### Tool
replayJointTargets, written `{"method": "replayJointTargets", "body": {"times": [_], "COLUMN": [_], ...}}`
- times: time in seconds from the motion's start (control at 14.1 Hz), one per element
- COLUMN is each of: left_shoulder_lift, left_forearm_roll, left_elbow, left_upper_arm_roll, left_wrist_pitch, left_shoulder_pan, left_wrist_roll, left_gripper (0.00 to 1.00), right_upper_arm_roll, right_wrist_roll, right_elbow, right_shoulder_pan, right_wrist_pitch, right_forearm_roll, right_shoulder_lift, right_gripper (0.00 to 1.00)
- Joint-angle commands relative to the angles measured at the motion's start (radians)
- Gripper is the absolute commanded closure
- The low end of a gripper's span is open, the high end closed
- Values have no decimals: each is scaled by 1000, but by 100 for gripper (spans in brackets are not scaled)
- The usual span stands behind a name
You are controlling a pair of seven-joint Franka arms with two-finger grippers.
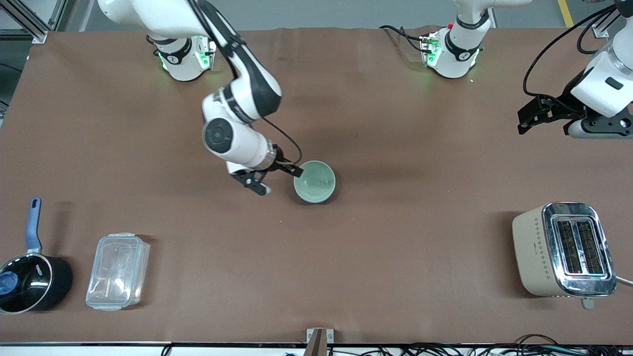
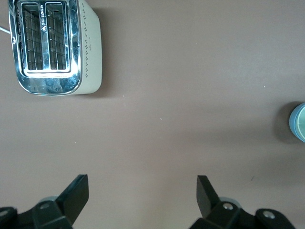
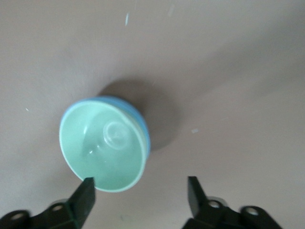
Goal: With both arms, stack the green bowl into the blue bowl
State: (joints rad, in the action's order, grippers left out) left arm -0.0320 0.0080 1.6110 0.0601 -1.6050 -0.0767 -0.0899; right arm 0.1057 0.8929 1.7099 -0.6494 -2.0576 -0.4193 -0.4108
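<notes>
The green bowl (image 1: 314, 181) sits nested inside the blue bowl (image 3: 143, 128) near the middle of the table. Only a thin blue edge shows round it in the right wrist view, where the green bowl (image 3: 102, 148) fills the inside. My right gripper (image 1: 279, 179) is open and empty, raised beside the bowls on the side toward the right arm's end. Both of its fingertips (image 3: 87, 185) are up clear of the bowls. My left gripper (image 1: 523, 121) waits open and empty, up over the left arm's end of the table. It shows open in its wrist view (image 2: 143, 186).
A cream toaster (image 1: 564, 249) stands near the front camera at the left arm's end. It also shows in the left wrist view (image 2: 52, 47). A clear plastic box (image 1: 117, 271) and a black saucepan with a blue handle (image 1: 29, 284) lie at the right arm's end.
</notes>
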Motion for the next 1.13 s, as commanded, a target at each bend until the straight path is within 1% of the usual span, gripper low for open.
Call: {"method": "replayJointTargets", "body": {"times": [0.0, 0.07, 0.14, 0.28, 0.5, 0.64, 0.85, 1.06], "left_shoulder_lift": [-11, -11, -12, -12, -3, -5, -5, -8], "left_forearm_roll": [-19, -22, -22, -22, -8, -6, -6, -6], "left_elbow": [-8, -8, -7, -10, -26, -29, -46, -57], "left_upper_arm_roll": [-5, -5, -5, -5, -5, -6, -6, -8], "left_wrist_pitch": [-10, -6, 2, 16, 17, 30, 53, 68], "left_shoulder_pan": [-5, -5, -5, -5, -5, 3, 3, 5], "left_wrist_roll": [19, 16, 10, 4, 4, 7, 9, 13], "left_gripper": [0, 0, 0, 0, 0, 0, 0, 0], "right_upper_arm_roll": [37, 52, 54, 54, 55, 55, 55, 55], "right_wrist_roll": [15, 2, -46, -142, -302, -461, -650, -791], "right_elbow": [-38, -32, -27, -9, 101, 161, 157, 90], "right_shoulder_pan": [33, 40, 66, 144, 249, 348, 508, 579], "right_wrist_pitch": [189, 226, 267, 309, 310, 309, 309, 321], "right_forearm_roll": [176, 262, 290, 290, 300, 300, 307, 364], "right_shoulder_lift": [101, 133, 156, 202, 312, 375, 395, 395], "right_gripper": [0, 0, 0, 0, 0, 0, 0, 0]}}
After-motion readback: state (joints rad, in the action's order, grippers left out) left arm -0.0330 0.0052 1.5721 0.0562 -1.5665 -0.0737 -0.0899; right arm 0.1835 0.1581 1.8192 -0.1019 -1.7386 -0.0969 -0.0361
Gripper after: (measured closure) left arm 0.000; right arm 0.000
